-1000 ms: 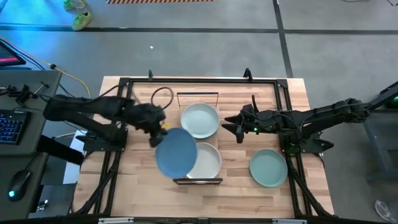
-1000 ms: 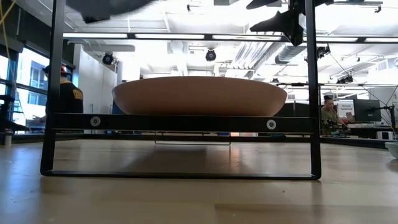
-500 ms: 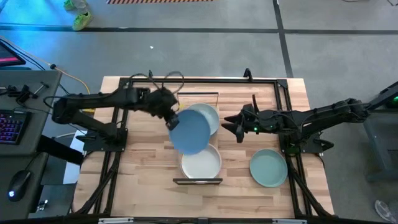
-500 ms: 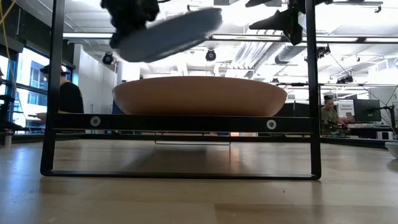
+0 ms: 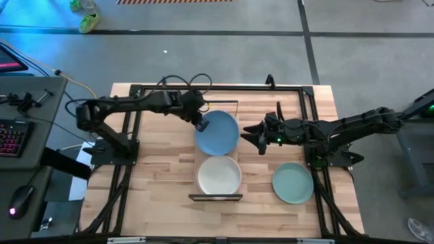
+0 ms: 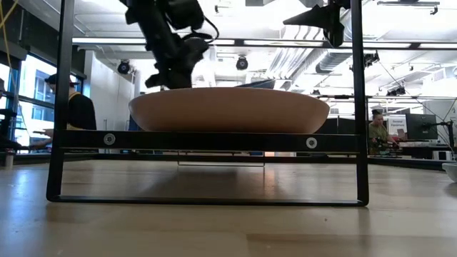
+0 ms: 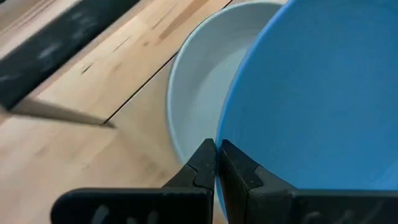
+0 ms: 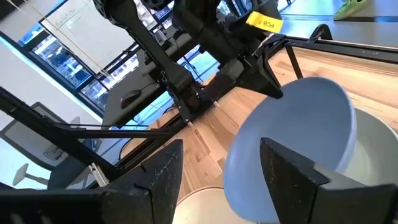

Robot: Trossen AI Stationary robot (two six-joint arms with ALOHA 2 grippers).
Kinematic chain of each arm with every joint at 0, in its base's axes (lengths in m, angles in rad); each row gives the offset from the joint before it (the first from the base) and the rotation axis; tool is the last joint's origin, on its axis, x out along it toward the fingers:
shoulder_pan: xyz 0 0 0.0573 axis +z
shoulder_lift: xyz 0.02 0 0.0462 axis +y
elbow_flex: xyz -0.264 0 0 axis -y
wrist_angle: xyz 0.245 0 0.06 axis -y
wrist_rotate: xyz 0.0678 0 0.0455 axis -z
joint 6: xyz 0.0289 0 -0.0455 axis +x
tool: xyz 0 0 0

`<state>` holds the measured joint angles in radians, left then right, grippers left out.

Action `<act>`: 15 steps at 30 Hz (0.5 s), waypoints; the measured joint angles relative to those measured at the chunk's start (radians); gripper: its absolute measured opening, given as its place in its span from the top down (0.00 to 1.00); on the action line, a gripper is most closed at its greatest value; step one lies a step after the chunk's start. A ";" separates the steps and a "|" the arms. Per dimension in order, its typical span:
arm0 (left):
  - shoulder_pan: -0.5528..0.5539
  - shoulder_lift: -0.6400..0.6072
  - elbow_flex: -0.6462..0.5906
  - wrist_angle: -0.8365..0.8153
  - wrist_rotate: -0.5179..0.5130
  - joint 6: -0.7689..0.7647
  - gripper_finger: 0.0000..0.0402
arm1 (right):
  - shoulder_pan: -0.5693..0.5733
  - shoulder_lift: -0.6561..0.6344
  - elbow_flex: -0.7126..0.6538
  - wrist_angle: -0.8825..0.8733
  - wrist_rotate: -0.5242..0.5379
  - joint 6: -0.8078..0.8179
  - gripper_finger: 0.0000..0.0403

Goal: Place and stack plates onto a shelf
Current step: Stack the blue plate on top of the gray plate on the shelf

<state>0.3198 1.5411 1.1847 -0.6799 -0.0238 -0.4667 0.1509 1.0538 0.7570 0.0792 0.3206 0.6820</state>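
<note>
My left gripper (image 5: 201, 125) is shut on a blue plate (image 5: 218, 133), which hangs tilted over a whitish plate (image 7: 199, 87) on the far half of the shelf (image 5: 215, 198). Another whitish plate (image 5: 219, 175) sits on the shelf's near half; in the low view its outer wall (image 6: 228, 109) shows pinkish-tan. A sage green plate (image 5: 293, 183) lies on the tabletop at the right. My right gripper (image 5: 260, 136) is open and empty, hovering just right of the shelf; in its wrist view (image 8: 221, 180) it faces the blue plate (image 8: 292, 137). My left gripper pinches the blue plate's rim (image 7: 219, 155) between its two fingers, on the plate's left side. The fingers come from the table's left, slanting down. The plate is tilted, its held side higher; whether its opposite edge touches the whitish plate below, I cannot tell.
Black wire frames (image 6: 61, 107) stand at the shelf's short ends, and a larger black frame (image 5: 135, 91) runs round the tabletop. Bare wood lies left of the shelf (image 5: 163, 169). People (image 6: 75, 111) stand in the room beyond the table.
My left gripper has carried the blue plate from beside the shelf's near half toward the table's far edge and rightward, then lowered it over the far whitish plate. The plate has stayed tilted in the shut fingers.
</note>
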 joint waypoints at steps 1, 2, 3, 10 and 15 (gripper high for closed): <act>-0.003 0.005 0.000 0.014 0.000 -0.003 1.00 | 0.000 0.000 0.000 0.000 0.000 0.000 0.52; -0.005 0.008 0.000 0.030 0.000 -0.011 1.00 | 0.000 0.000 0.000 0.000 0.000 0.000 0.52; -0.007 0.010 0.000 0.044 -0.003 -0.022 1.00 | 0.000 0.000 0.000 0.000 0.000 0.000 0.52; -0.007 0.009 0.000 0.073 -0.036 -0.054 0.99 | 0.000 0.000 0.000 -0.001 -0.002 0.000 0.52; -0.012 0.009 0.000 0.072 -0.037 -0.029 0.96 | 0.000 0.000 0.000 0.000 -0.002 0.000 0.52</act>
<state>0.3074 1.5505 1.1847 -0.6079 -0.0607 -0.4958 0.1512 1.0538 0.7570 0.0788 0.3187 0.6819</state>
